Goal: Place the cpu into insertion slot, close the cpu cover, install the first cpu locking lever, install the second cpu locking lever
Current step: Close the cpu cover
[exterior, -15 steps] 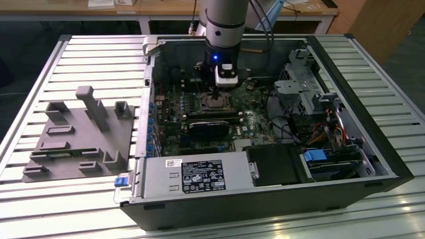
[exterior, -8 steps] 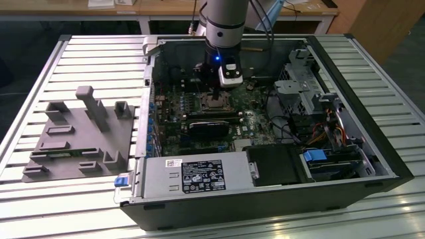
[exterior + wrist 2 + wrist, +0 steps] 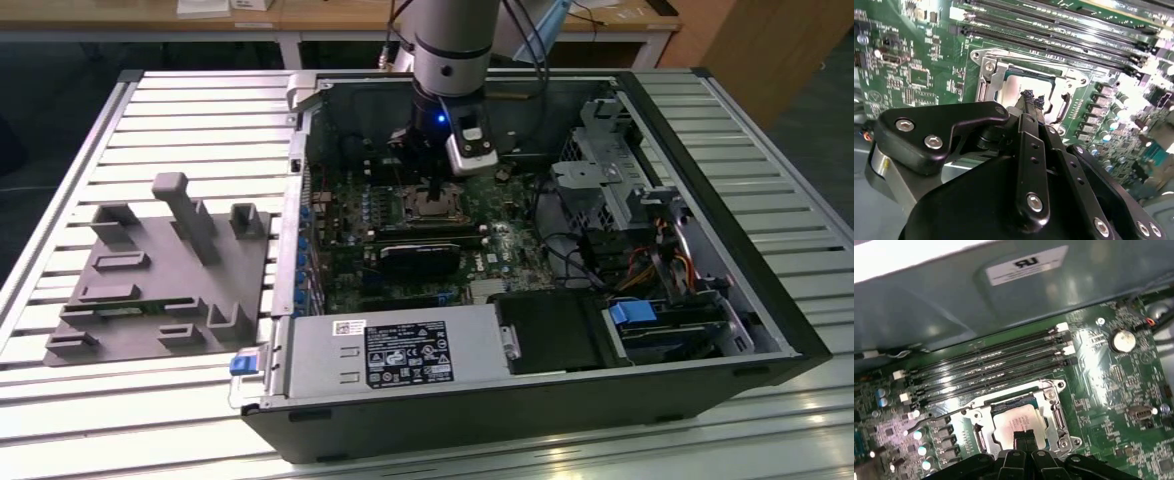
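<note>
Inside the open computer case (image 3: 534,420) on the slatted tabletop (image 3: 160,120), your gripper (image 3: 1032,97) hangs over the insertion slot (image 3: 1058,413). Its fingers are pressed together with nothing between them. The cpu (image 3: 1016,422) lies flat in that slot, metal top up. It is square, so it has no long axis, and its edges run parallel to the long memory slots (image 3: 989,365) beside it. Both wrist views give you the chip; the exterior view gives you the arm reaching down and a grey fixture block (image 3: 160,270) beside the case. The cpu cover (image 3: 983,415) seems to lie down around the chip, though the gripper hides one edge.
</note>
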Available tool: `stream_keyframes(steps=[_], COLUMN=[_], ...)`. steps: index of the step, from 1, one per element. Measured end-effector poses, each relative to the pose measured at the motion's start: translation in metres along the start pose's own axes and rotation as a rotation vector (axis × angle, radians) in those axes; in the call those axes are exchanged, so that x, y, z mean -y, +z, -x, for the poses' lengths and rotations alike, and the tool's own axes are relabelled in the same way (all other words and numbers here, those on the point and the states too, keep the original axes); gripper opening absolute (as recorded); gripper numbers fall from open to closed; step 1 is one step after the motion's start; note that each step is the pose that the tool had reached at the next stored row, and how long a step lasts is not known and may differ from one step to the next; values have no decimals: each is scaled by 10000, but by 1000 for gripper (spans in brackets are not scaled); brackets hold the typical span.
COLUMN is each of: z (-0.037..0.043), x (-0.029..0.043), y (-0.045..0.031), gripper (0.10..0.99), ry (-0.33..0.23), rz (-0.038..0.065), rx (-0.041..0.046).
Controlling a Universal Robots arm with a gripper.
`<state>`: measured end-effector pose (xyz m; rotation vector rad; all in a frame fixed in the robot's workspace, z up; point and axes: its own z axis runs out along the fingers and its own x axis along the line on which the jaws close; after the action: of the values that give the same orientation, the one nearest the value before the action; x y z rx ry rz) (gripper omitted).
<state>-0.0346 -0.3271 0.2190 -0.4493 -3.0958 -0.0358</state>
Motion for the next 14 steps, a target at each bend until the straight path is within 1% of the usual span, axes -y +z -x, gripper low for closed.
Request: stream_keyframes(steps=[3, 5, 8, 13, 14], z=[0, 0, 0, -1, -5], x=[0, 0, 3, 3, 5], y=[1, 1, 2, 2, 2], gripper=[102, 102, 102, 102, 102], ry=[-376, -592, -769, -799, -799], rz=[53, 99, 164, 167, 173], rx=[-14, 25, 143, 161, 192])
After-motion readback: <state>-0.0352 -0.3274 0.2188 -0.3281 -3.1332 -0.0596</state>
